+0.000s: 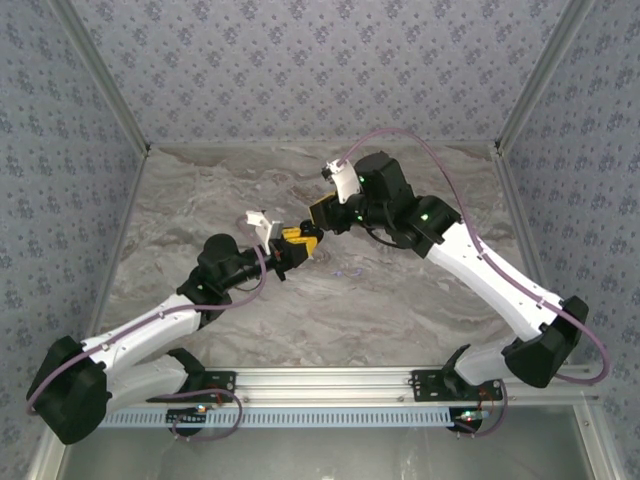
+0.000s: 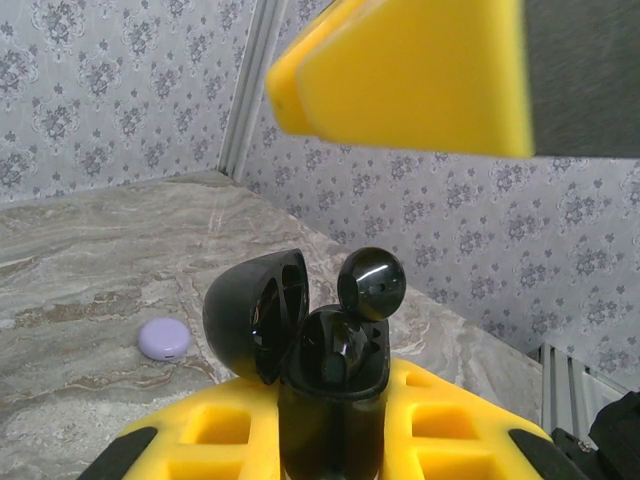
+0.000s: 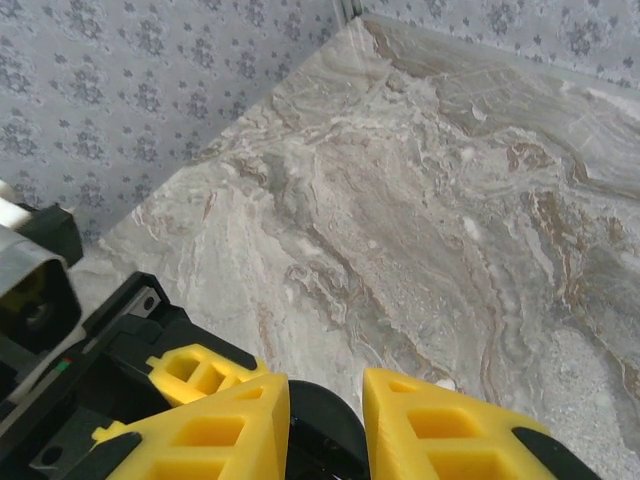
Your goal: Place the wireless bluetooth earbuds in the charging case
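The left gripper (image 2: pixel 335 425) is closed on the black plastic charging case (image 2: pixel 335 385) and holds it upright between its yellow fingers (image 2: pixel 455 410), above the grey marbled table (image 3: pixel 400 200). The round lid (image 2: pixel 255 315) of the case stands open and is tilted to the left. One glossy black earbud (image 2: pixel 371 283) sits at the mouth of the case, with its round head above the rim; how deep it sits, I cannot tell.

Just above this earbud, and apart from it, hangs a yellow finger (image 2: pixel 400 70) of the right gripper (image 3: pixel 327 410). In the right wrist view its two fingers stand apart with a gap, and something black shows in that gap, not clamped as far as I can see.

From above, both grippers meet near the middle of the table, the left gripper (image 1: pixel 293 240) just beside the right gripper (image 1: pixel 322 213).

A small lilac round puck (image 2: pixel 165 338) lies on the table, well apart from the case.
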Robot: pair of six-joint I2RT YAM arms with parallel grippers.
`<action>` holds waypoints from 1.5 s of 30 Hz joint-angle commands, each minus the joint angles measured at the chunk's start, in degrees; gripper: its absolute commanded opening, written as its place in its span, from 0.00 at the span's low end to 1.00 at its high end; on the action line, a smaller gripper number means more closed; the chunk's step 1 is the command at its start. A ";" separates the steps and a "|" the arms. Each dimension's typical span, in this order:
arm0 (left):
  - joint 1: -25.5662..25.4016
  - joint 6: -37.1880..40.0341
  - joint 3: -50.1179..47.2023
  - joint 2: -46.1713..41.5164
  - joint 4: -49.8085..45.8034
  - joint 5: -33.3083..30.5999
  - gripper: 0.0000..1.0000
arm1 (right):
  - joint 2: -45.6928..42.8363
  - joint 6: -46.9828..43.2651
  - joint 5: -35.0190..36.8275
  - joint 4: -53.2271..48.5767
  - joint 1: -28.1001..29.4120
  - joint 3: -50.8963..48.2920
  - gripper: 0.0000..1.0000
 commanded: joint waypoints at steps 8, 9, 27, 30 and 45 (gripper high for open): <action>-0.44 2.41 2.59 -1.61 -0.45 1.87 0.19 | 2.90 -2.05 -0.48 -6.49 0.88 3.99 0.26; -0.38 2.42 2.63 -1.61 -0.58 1.69 0.19 | 3.07 -2.20 -0.54 -6.83 1.00 4.15 0.26; -0.44 2.63 3.01 -1.52 -1.38 0.37 0.19 | 3.51 -4.36 -1.55 -9.99 2.07 5.13 0.27; -0.40 2.72 2.96 -1.61 -1.48 0.13 0.19 | 3.58 -4.57 -0.74 -10.32 2.15 5.31 0.28; -0.41 2.78 2.50 -2.55 -2.35 -1.65 0.19 | 2.72 -3.73 5.58 -11.61 2.22 5.11 0.42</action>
